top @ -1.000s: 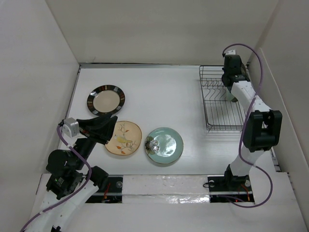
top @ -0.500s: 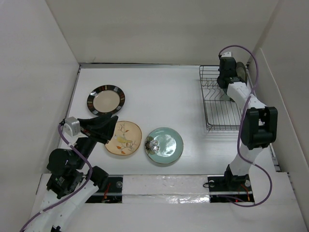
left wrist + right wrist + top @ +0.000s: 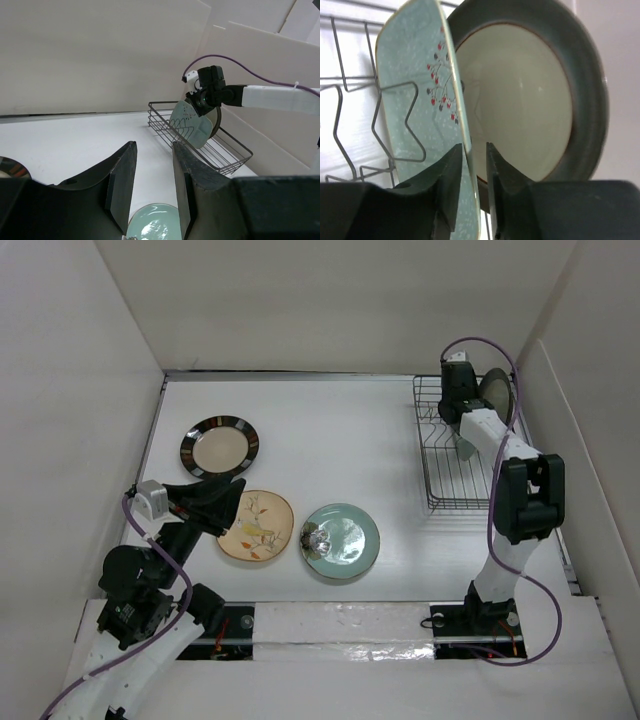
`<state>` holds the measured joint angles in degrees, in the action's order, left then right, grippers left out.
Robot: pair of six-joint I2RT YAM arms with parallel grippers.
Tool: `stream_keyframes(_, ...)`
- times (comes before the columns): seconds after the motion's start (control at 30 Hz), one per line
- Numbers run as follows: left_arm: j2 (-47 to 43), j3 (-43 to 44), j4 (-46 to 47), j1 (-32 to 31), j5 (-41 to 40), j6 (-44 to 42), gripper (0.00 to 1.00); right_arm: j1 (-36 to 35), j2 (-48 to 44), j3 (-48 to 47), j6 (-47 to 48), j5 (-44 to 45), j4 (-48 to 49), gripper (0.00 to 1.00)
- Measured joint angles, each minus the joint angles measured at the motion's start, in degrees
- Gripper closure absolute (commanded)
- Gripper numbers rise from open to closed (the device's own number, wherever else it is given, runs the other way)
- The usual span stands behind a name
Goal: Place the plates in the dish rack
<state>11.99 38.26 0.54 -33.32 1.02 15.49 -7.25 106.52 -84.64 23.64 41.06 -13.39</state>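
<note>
My right gripper (image 3: 458, 402) (image 3: 473, 146) is letting go of the rim of the squarish pale green plate (image 3: 415, 100), leaving it tilted in the far end of the dark wire dish rack (image 3: 462, 490). A cream plate with a dark rim (image 3: 530, 100) stands in the rack right behind it. The left wrist view shows the pale green plate (image 3: 192, 122) leaning under that gripper. My left gripper (image 3: 232, 505) (image 3: 152, 147) is open and empty, high up near the floral plate (image 3: 257, 525). The striped plate (image 3: 220, 445) and the round celadon plate (image 3: 341, 540) lie flat on the table.
White walls close the table in on the left, back and right. The rack sits against the right wall at the back right. The near part of the rack (image 3: 225, 150) holds only upright prongs.
My right gripper has moved left along the far end of the rack with the pale green plate, uncovering the dark-rimmed plate behind it. The left arm has barely moved.
</note>
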Motion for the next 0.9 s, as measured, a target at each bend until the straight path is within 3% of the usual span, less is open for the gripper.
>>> stream_keyframes(0.07,0.00,0.00,-0.02,0.00,-0.02,0.02,0.68,-0.24,0.02,-1.25,-0.31,0.83,-0.17,0.57)
stream_keyframes(0.27,0.11,0.00,-0.02,0.00,-0.04,-0.02,0.68,-0.35,0.00,-5.11,-4.35,1.70,-2.19,0.41)
stream_keyframes(0.33,0.20,0.00,-0.02,0.00,-0.35,-0.02,0.69,-0.42,-0.37,-6.40,-7.02,1.70,-3.21,0.41)
stream_keyframes(0.4,0.35,0.00,-0.04,0.00,-1.33,-0.04,0.76,-0.90,-2.01,-6.47,-9.84,0.59,-4.24,0.54)
stream_keyframes(0.43,0.50,0.00,-0.04,0.00,-1.79,0.00,0.80,-1.44,-3.28,-6.36,-11.43,-0.59,-4.63,0.70)
stream_keyframes(0.47,0.70,0.00,-0.09,0.00,-2.34,-0.15,0.85,-2.36,-5.16,-6.01,-13.11,-2.12,-4.66,1.00)
stream_keyframes(0.5,0.94,0.00,-0.24,0.00,-3.08,-0.13,0.97,-3.74,-7.61,-4.98,-14.73,-3.96,-4.07,1.00)
stream_keyframes(0.53,1.14,0.00,-0.44,0.00,-3.93,-0.09,1.00,-5.68,-10.60,-3.26,-16.41,-6.01,-2.60,1.00)
stream_keyframes(0.63,1.99,0.00,-0.90,-0.02,-6.93,-0.11,1.00,-14.60,-19.19,2.43,-21.24,-12.94,1.81,1.00)
stream_keyframes(0.73,3.34,0.00,-1.62,0.00,-11.04,0.04,1.00,-24.50,-21.33,5.66,-26.49,-22.69,7.37,1.00)
stream_keyframes(0.8,4.24,0.00,-1.86,-0.02,-14.14,0.24,0.84,-29.33,-19.28,7.54,-29.92,-29.38,11.04,1.00)
stream_keyframes(0.83,4.72,0.00,-1.95,0.00,-15.91,0.63,0.81,-31.47,-17.22,8.15,-31.43,-32.44,12.15,0.98)
stream_keyframes(0.9,5.46,0.00,-2.14,-0.02,-19.82,1.84,0.63,-34.73,-11.93,8.37,-34.05,-37.05,13.86,0.90)
